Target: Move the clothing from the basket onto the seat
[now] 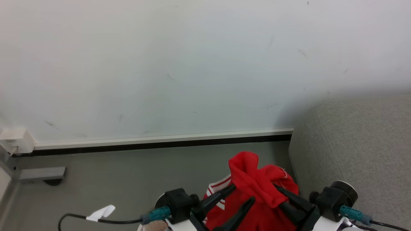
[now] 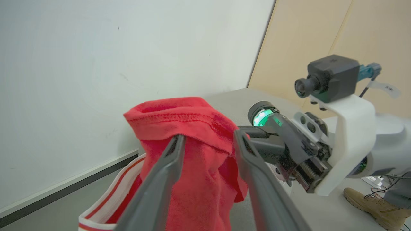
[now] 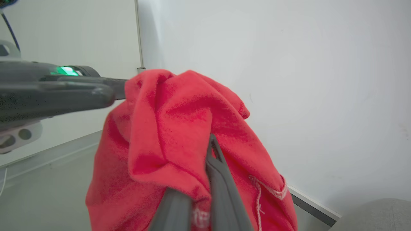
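Soft bright-red fabric garment [image 1: 257,179] hangs pinched in the clenched right tool [image 1: 276,192]; the left tool [image 2: 208,136], released and spread, straddles it.

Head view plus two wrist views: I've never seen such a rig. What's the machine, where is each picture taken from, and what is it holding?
It is a wheeled robot with two arms, each ending in a two-fingered tool. One camera sits on its head, looking down; one rides on each wrist, looking along that tool's fingers. The right tool is pinched shut on the red clothing, held up over the grey floor. The left tool stands open, the same cloth between its fingers. The grey sofa stands to the robot's right.
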